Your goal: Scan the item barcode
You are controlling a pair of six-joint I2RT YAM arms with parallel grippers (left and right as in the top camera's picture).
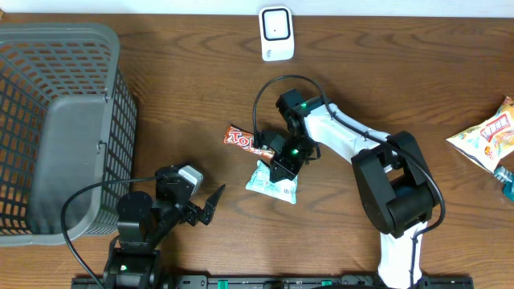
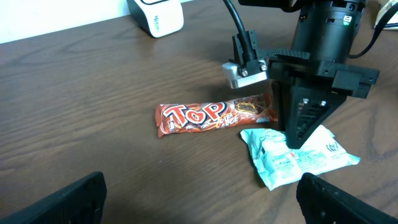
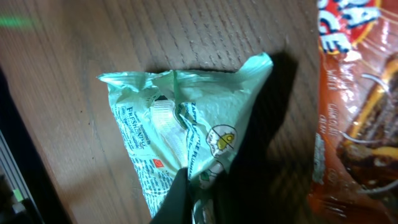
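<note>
Pale-green packet (image 2: 311,158) — edge pinched by right gripper (image 2: 293,144); red "TOP" bar (image 2: 214,116) just beside (left gripper (image 1: 207,207) spread wide).

packet (image 1: 271,184) (image 2: 298,158) (image 3: 168,124): pale green and white, crumpled, printed with small text; laid flat near the middle of the overhead view.
hold: its 12 o'clock edge is pinched by the right gripper (image 1: 281,167) (image 3: 199,199).
scanner (image 1: 276,32) (image 2: 155,15): white, rounded, stood upright; seen at 12 o'clock from the packet, well apart.
</note>
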